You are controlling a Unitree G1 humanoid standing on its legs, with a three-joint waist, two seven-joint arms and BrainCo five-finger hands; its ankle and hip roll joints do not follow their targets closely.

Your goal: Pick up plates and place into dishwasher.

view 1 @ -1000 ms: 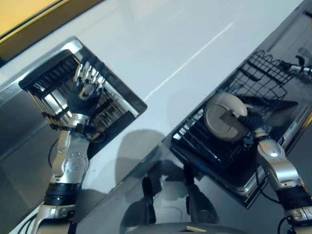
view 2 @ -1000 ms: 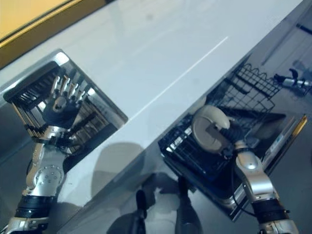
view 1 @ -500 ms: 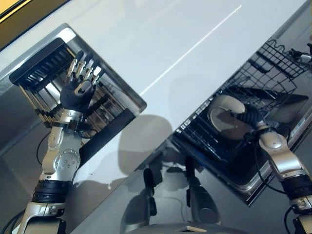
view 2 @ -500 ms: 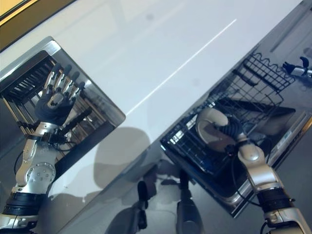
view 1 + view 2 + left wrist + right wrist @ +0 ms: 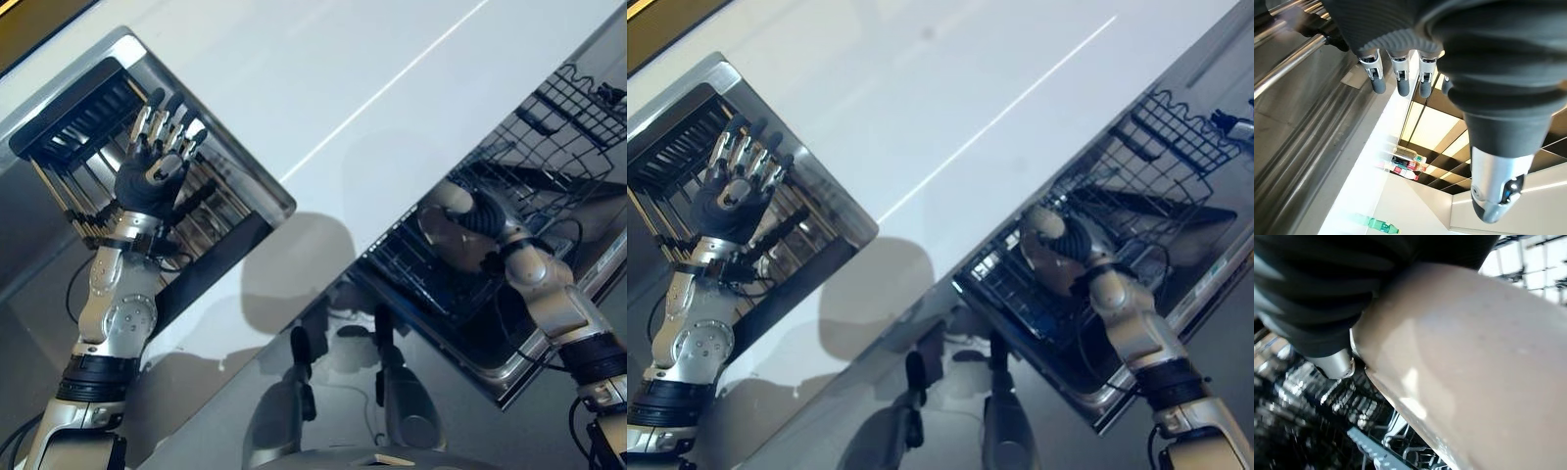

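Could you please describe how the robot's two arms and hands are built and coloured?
Both arms are silver-grey metal with black bands near the elbow. The left hand and right hand wear dark ribbed covers over back and wrist; the left hand's silver fingers end in dark tips.

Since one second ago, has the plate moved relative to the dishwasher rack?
Yes. The plate in the right hand has tipped from facing up to nearly edge-on and sits lower among the wires of the dishwasher rack.
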